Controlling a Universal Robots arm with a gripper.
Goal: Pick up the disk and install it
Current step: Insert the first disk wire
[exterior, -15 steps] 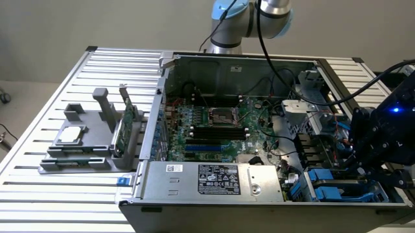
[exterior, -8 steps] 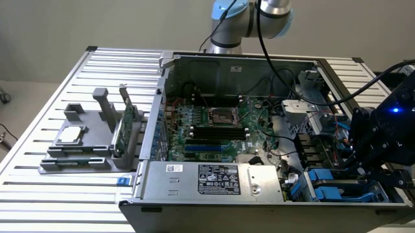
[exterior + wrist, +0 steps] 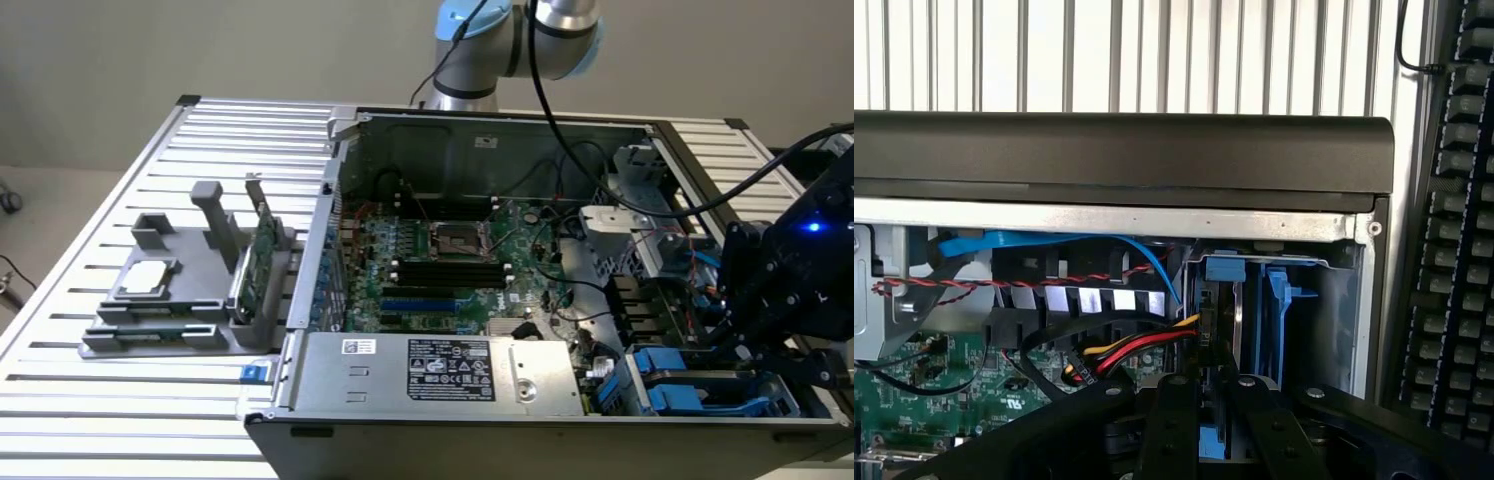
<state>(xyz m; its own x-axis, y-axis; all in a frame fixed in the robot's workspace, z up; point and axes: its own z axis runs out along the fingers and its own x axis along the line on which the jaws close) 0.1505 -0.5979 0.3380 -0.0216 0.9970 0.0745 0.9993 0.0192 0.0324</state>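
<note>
In the wrist view the disk point(image 3: 1222, 300) stands edge-on between my two black fingers point(image 3: 1170, 420), with its blue carrier rail at the far end. It sits in a slot of the drive bay, next to another blue carrier point(image 3: 1279, 310). My gripper point(image 3: 1211, 405) is shut on the disk's two faces. The exterior view has the black gripper point(image 3: 751, 340) low over the drive bay point(image 3: 694, 385), in the case's near corner on that view's right. Blue carriers show there, and the gripper hides the slot itself.
The open computer case point(image 3: 320, 230) holds a motherboard point(image 3: 447, 260), a power supply point(image 3: 441, 370), and red, yellow and blue cables point(image 3: 1139, 345) beside the bay. A grey holder point(image 3: 174, 300) with a square chip and a green card is on the exterior view's left. A keyboard point(image 3: 1454, 250) lies outside the case wall.
</note>
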